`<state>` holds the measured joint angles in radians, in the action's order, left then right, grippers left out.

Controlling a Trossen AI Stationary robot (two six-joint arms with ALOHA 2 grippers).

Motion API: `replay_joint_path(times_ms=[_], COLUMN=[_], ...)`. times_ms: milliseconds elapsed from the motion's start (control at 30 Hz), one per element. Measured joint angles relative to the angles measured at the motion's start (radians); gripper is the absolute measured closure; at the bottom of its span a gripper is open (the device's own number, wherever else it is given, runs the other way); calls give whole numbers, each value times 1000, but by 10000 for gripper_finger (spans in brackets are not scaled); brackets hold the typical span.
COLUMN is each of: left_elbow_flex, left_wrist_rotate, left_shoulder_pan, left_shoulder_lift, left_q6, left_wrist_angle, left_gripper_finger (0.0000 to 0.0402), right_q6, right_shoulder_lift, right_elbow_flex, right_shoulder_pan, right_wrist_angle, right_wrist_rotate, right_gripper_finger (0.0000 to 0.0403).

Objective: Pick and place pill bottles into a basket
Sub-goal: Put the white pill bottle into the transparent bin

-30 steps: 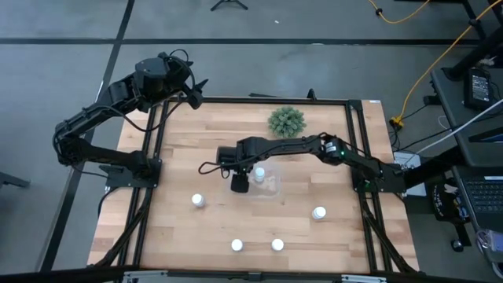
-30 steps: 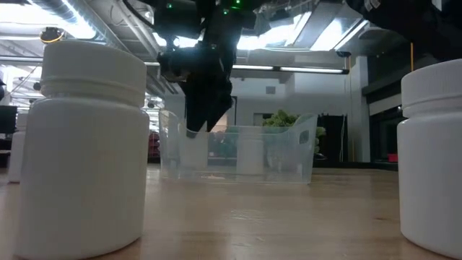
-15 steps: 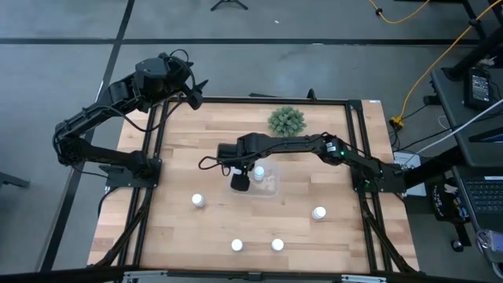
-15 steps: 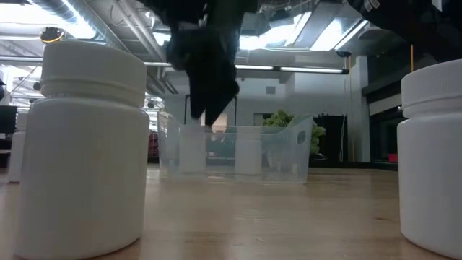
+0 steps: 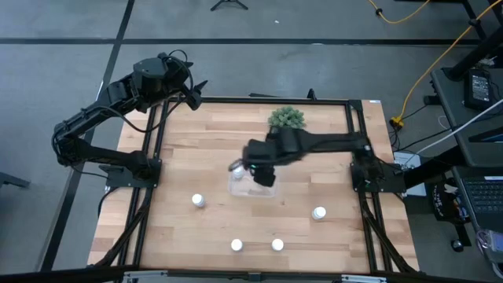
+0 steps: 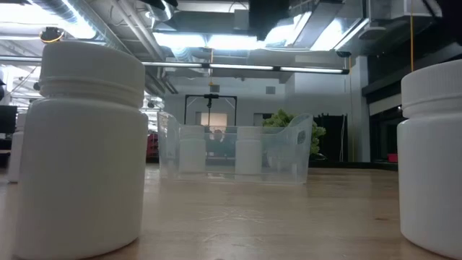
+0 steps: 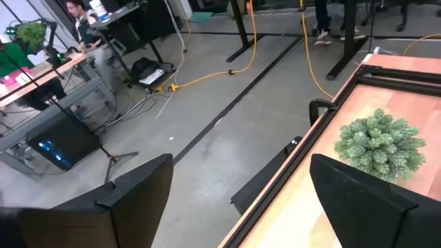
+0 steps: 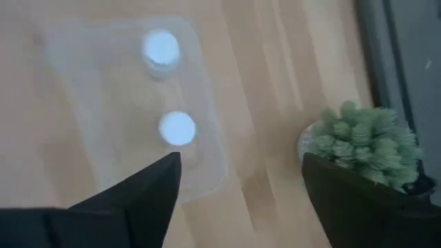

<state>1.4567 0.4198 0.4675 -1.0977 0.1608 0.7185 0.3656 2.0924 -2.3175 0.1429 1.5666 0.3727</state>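
Note:
The clear basket point(image 5: 272, 189) stands mid-table and holds two white pill bottles; they show in the right wrist view point(image 8: 160, 48) point(image 8: 177, 128) and in the low view point(image 6: 191, 148) point(image 6: 247, 149). My right gripper point(image 8: 241, 200) hovers above the basket point(image 8: 89, 110), open and empty, and in the high view point(image 5: 262, 174) it hides one bottle. Four more bottles stand upright on the table: one at the left point(image 5: 198, 200), two near the front edge point(image 5: 236, 245) point(image 5: 277, 244) and one at the right point(image 5: 318, 212). My left gripper point(image 5: 193, 91) waits open past the table's far left corner.
A green spiky plant point(image 5: 286, 119) stands at the far edge, behind the basket, and shows in the right wrist view point(image 8: 372, 148). A black frame point(image 5: 149, 157) runs along the table's sides. Bare wood lies between the basket and the front bottles.
My right gripper has risen out of the basket's left end and gone up and a little toward the table's right edge, leaving the top of the low view. A bottle now stands upright in the basket's left end where the gripper was.

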Motion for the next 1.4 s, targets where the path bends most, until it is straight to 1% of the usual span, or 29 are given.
replay_joint_path(times_ms=[133, 267, 367, 533, 600, 700, 800, 900, 967, 1100, 1233, 1400], left_elbow_flex=[-7, -44, -76, -126, -134, -142, -142, -142, -142, -142, -142, -142], left_wrist_rotate=[-4, -5, -6, -31, -30, -30, -30, -24, -19, -19, -18, -18], left_shoulder_pan=[0, 0, 0, 0, 0, 0, 0, 0, 0, 0, -1, -1], left_shoulder_lift=[1, 1, 1, 0, 0, 0, 0, 0, 0, 0, 0, 0], left_q6=[-1, -1, 0, -19, -39, -80, -122, -149, -172, -221, -249, -255], left_wrist_angle=[-8, -11, -13, -4, -5, -6, -10, -12, -11, -11, -11, -11], left_gripper_finger=[64, 64, 64, 64, 64, 64, 64, 64, 64, 64, 64, 64], right_q6=[63, 177, 304, 595, 700, 809, 833, 774, 757, 843, 890, 982], right_shoulder_lift=[-110, -251, -372, -546, -591, -638, -647, -643, -639, -640, -640, -640], right_elbow_flex=[62, 197, 350, 659, 775, 917, 1019, 1082, 1115, 1161, 1175, 1176], right_shoulder_pan=[72, 172, 260, 387, 426, 474, 495, 491, 486, 484, 480, 468], right_wrist_angle=[1, -6, -3, -3, -34, -96, -186, -287, -354, -427, -430, -419], right_wrist_rotate=[0, -1, -1, -5, -29, -36, -48, -104, -119, -162, -224, -251], right_gripper_finger=[119, 131, 136, 139, 139, 139, 139, 139, 139, 139, 139, 139])
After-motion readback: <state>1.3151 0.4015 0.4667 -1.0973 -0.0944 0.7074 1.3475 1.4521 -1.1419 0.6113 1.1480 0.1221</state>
